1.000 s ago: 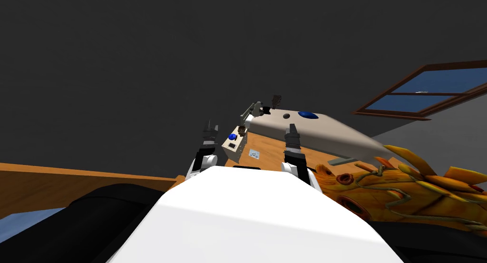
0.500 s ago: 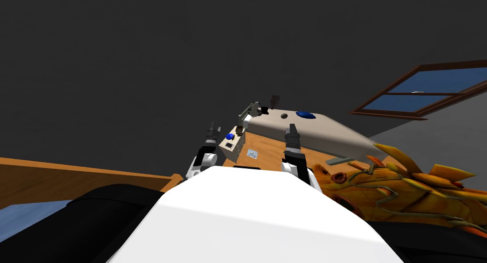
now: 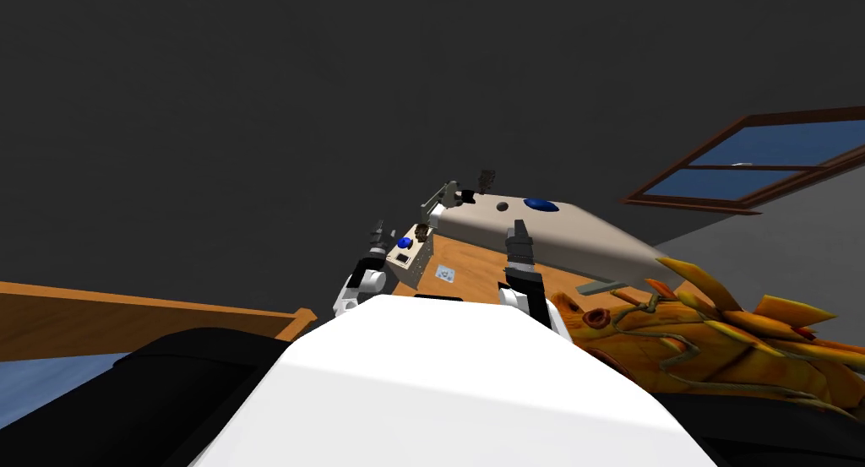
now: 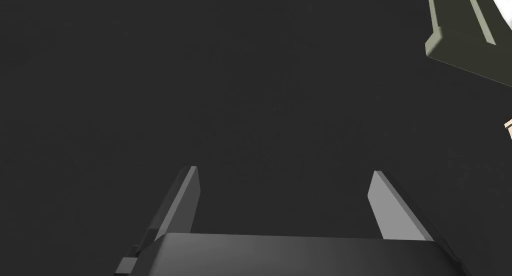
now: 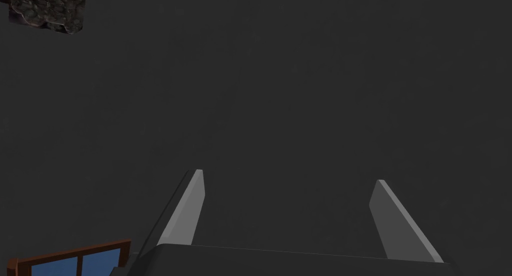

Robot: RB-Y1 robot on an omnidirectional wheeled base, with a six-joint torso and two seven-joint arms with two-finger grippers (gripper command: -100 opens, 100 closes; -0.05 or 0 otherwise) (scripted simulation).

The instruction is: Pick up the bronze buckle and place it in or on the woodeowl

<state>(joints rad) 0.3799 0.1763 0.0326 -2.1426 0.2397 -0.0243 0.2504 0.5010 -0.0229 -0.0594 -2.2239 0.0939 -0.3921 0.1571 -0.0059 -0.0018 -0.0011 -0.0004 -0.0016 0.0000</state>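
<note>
Both empty: left pincer spread wide; right pincer same

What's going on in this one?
The robot stands at a wooden table with both arms raised and nothing held. Its left claw is open beside a beige box, on which a small brown piece, likely the buckle, seems to sit near a blue item. The right claw is open too, above the table. The orange carved figure lies at the robot's right, untouched.
</note>
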